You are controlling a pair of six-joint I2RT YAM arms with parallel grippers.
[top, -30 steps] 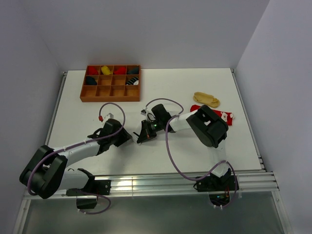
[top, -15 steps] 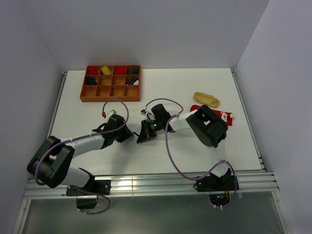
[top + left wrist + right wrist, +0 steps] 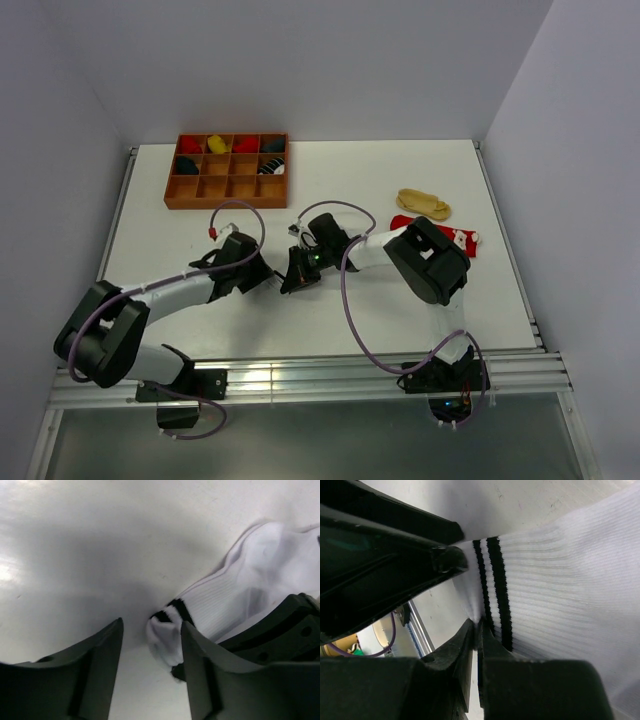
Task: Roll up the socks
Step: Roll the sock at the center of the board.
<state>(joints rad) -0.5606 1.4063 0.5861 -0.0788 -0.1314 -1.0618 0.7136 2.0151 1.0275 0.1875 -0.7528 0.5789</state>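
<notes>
From above, we see the left arm (image 3: 170, 295) lying low and long across the counter (image 3: 400, 310). Its elbow sits down near its base and its forearm reaches up and to the right. There the left tool (image 3: 268, 282) meets the right tool (image 3: 291, 283) nose to nose. The right arm (image 3: 375, 250) folds sharply at its dark elbow and doubles back to the left, wrist tipped down at the counter.

Well behind the right tool, the red sock (image 3: 463, 241) lies flat, partly covered by that elbow. The tan sock (image 3: 423, 204) lies near it, farther out. Ahead of the left tool, toward the back, stands the wooden tray (image 3: 228, 203), with rolled bundles (image 3: 216, 144) in some far compartments. The counter is white, pale grey walls (image 3: 300, 60) close it in, and a metal rail (image 3: 320, 375) runs along the near edge.

In the left wrist view, the left tool's fingers (image 3: 95, 680) stand spread. The black-striped cuff end of the white sock (image 3: 240, 595) lies on the counter between them, close by the finger nearer the right tool. We cannot tell whether it touches. The rest of the sock runs ahead and under the right tool's dark body.

In the right wrist view, the right tool's fingers (image 3: 530, 685) are nearly pressed together. Only a slit is left, and it pinches the cuff edge beside the two black stripes. A dark finger of the left tool stands just ahead of the right tool, its tip at the cuff.
</notes>
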